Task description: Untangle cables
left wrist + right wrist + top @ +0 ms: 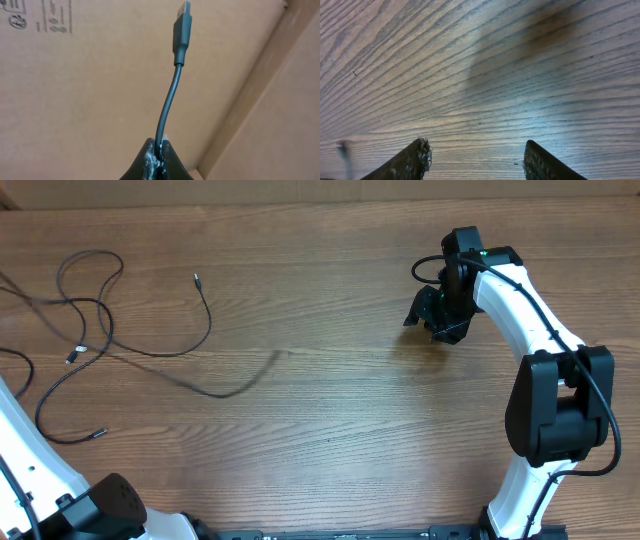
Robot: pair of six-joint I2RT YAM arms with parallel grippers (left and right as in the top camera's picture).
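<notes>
Several thin black cables [100, 330] lie in loose, crossing loops on the left of the wooden table, with small plug tips [196, 277] at their ends. One strand [240, 385] trails toward the middle and looks blurred. In the left wrist view my left gripper [161, 145] is shut on a black cable [167, 100], whose plug [182, 30] sticks up beyond the fingers. That gripper is outside the overhead view. My right gripper [432, 315] is open and empty over bare wood at the far right; it also shows in the right wrist view [476, 150].
Brown cardboard [100, 75] fills the background of the left wrist view. A cardboard edge [300, 190] runs along the table's far side. The left arm [40, 460] crosses the front left corner and the right arm's body [555, 420] stands at the front right.
</notes>
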